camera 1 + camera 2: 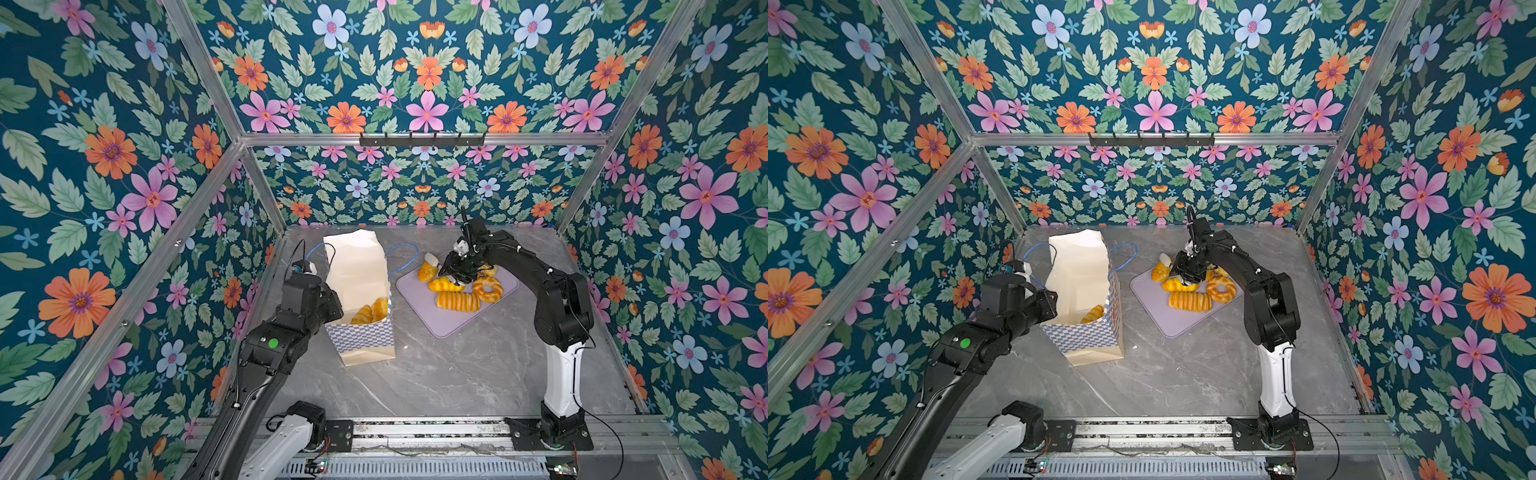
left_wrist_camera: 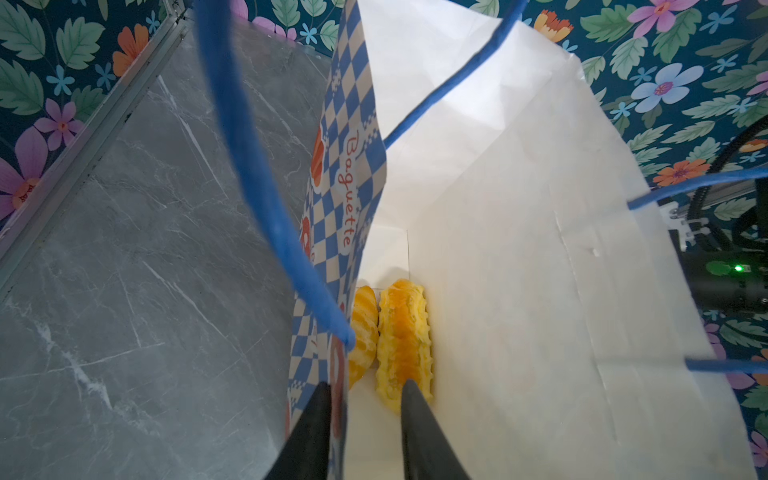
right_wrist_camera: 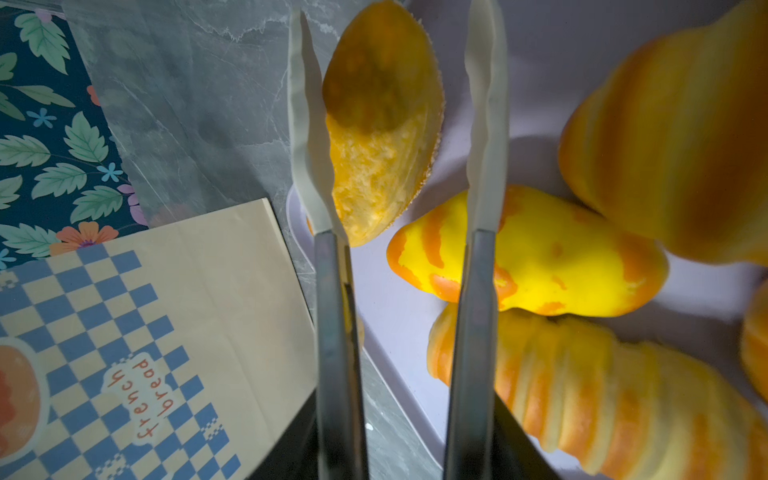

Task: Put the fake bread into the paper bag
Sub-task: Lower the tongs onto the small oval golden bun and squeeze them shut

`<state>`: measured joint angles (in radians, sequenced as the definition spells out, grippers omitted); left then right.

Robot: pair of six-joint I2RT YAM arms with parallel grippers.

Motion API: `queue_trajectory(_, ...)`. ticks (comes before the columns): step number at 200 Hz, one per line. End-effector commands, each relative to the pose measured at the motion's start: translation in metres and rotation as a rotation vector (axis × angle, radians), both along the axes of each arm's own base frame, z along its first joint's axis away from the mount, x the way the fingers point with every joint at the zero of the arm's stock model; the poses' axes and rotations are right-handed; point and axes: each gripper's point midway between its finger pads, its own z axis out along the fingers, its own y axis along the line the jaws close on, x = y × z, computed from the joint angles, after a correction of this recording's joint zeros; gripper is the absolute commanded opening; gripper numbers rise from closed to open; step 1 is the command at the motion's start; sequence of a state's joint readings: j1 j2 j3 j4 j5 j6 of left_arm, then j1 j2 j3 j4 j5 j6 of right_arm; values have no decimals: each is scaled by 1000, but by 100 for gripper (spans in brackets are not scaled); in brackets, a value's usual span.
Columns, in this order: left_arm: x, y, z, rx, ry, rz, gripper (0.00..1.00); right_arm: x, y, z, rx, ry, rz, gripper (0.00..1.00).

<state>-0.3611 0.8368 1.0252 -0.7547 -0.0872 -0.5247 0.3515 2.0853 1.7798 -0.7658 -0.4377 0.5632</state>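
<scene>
A: Why's the left pincer (image 2: 365, 390) straddling the paper bag (image 1: 359, 270) wall?
B: To keep the bag open. Two breads (image 2: 390, 336) inside; right pincer (image 3: 399, 124), parted, straddles a loaf (image 3: 380, 124) on the tray (image 1: 432, 324).

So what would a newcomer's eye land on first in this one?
Probably the loud floral wallpaper boxing in the grey marble table. Next, the tall cream paper bag left of centre, with two golden fake loaves at its bottom and the left gripper straddling its checkered wall. To its right, the lavender tray heaped with glossy yellow bread, the right gripper, tipped with pale tongs, open around a crusty piece.
</scene>
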Motion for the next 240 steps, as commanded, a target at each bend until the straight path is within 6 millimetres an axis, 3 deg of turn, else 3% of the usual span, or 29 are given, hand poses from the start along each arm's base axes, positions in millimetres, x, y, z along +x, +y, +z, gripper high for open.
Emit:
queue_trajectory(1, 3, -1, 5, -12, -24, 4, 31, 0, 3, 3, 13, -2, 12, 49)
queue_trajectory(97, 2, -1, 7, -15, -27, 3, 32, -6, 0, 17, 24, -36, 0, 35)
queue_trajectory(240, 3, 3, 10, -3, -24, 23, 40, -25, -9, 68, 52, -147, 3, 25)
